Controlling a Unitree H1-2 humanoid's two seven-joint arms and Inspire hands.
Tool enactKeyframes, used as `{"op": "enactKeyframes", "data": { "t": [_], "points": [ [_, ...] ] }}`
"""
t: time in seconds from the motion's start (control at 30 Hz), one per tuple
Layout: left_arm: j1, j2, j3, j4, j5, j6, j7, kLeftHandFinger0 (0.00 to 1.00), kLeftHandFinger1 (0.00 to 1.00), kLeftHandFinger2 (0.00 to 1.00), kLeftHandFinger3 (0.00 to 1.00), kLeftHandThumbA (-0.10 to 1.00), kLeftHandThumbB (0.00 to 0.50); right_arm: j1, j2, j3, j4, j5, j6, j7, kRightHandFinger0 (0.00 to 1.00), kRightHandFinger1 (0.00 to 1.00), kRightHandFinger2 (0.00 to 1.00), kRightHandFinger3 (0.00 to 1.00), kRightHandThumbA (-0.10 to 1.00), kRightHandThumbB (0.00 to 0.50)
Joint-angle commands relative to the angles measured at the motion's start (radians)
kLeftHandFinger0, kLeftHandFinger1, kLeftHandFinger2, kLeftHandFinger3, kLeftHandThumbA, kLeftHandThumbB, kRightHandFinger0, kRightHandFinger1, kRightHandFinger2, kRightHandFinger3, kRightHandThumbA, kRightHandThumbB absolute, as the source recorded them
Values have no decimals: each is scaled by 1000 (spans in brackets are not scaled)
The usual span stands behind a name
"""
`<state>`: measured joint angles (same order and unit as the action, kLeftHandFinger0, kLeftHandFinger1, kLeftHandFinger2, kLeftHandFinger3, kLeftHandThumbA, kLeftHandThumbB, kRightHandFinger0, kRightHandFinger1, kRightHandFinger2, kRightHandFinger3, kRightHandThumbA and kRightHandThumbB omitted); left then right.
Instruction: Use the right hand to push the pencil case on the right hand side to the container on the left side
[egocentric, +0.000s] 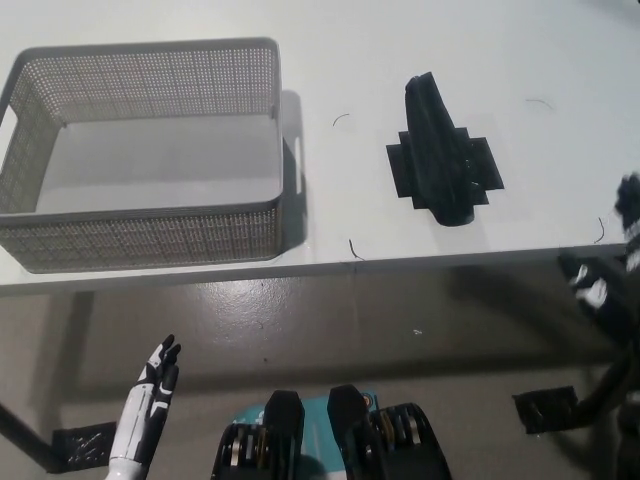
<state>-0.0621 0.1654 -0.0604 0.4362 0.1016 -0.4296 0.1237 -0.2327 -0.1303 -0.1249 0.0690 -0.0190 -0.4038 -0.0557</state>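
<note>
The white surface (330, 30) carried everything, and the grey mesh basket (150, 235) was your landmark: it sat at the surface's left end, open side up and with nothing in it. The black pencil case (440, 155) lay well to the right of the basket, on a black stepped marking (487, 165), long axis running away from you, bare surface between case and basket.

Your black right hand (610, 275) was far to the right of the basket, by the surface's near right corner, mostly cut off by the picture's edge; you could not tell from this view whether its fingers were spread or closed. It was apart from the case.

To do this step well, you needed to bring that hand onto the far side of the case from the basket, set it low against the case's long flank near its middle, and push straight toward the basket so the case would not pivot.

Your white left hand (150, 395) rested below the basket's near wall, off the surface, fingers loosely extended and holding nothing.
</note>
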Motion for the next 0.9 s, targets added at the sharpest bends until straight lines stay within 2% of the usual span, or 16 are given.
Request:
{"op": "enactKeyframes", "data": {
  "t": [0.0, 0.03, 0.1, 0.13, 0.27, 0.33, 0.4, 0.5, 0.53, 0.67, 0.87],
  "points": [
    [-5, 21, -6, -8, -6, -40, 9, 1000, 1000, 1000, 1000, 1000, 286, -85, -42, -2, -39, 72, 83, 42, 1000, 1000, 1000, 1000, 1000, 491],
    [-4, 20, -5, -8, -8, -40, 8, 1000, 1000, 1000, 1000, 1000, 293, -93, -48, -1, -54, 72, 104, 44, 1000, 1000, 1000, 1000, 1000, 476],
    [-5, 19, -7, -8, -12, -40, 5, 1000, 1000, 1000, 1000, 1000, 294, -116, -61, 3, -106, 63, 168, 49, 1000, 1000, 1000, 1000, 1000, 408],
    [-4, 18, -7, -9, -13, -40, 5, 1000, 1000, 1000, 1000, 1000, 295, -121, -63, 4, -119, 60, 183, 50, 1000, 1000, 1000, 1000, 1000, 401],
    [-8, 15, -9, -7, -20, -40, -6, 1000, 1000, 1000, 1000, 1000, 294, -180, -74, -1, -149, 88, 253, 56, 1000, 1000, 1000, 1000, 1000, 284],
    [-8, 15, -12, -8, -19, -40, -7, 1000, 1000, 1000, 1000, 1000, 294, -211, -78, -2, -139, 84, 280, 55, 1000, 1000, 1000, 1000, 1000, 268],
    [-7, 16, -18, -12, -14, -40, -4, 1000, 1000, 1000, 1000, 1000, 301, -254, -81, 1, -105, 82, 298, 57, 1000, 1000, 1000, 1000, 1000, 216],
    [0, 17, -29, -26, -4, -40, 2, 1000, 1000, 1000, 1000, 1000, 303, -304, -81, 1, -48, 104, 329, 71, 1000, 1000, 1000, 1000, 1000, 211],
    [5, 15, -32, -34, -4, -40, 0, 1000, 1000, 1000, 1000, 1000, 303, -325, -80, 1, -16, 104, 323, 72, 1000, 1000, 1000, 1000, 1000, 218],
    [21, 12, -40, -62, -25, -40, -27, 1000, 1000, 1000, 1000, 1000, 291, -412, -76, -2, 152, 116, 260, 84, 1000, 1000, 1000, 1000, 1000, 193],
    [37, 13, -62, -88, -12, -40, -24, 1000, 1000, 1000, 1000, 1000, 282, -550, -87, -2, 405, 107, 205, 86, 1000, 1000, 1000, 1000, 1000, 234]
  ]
}}
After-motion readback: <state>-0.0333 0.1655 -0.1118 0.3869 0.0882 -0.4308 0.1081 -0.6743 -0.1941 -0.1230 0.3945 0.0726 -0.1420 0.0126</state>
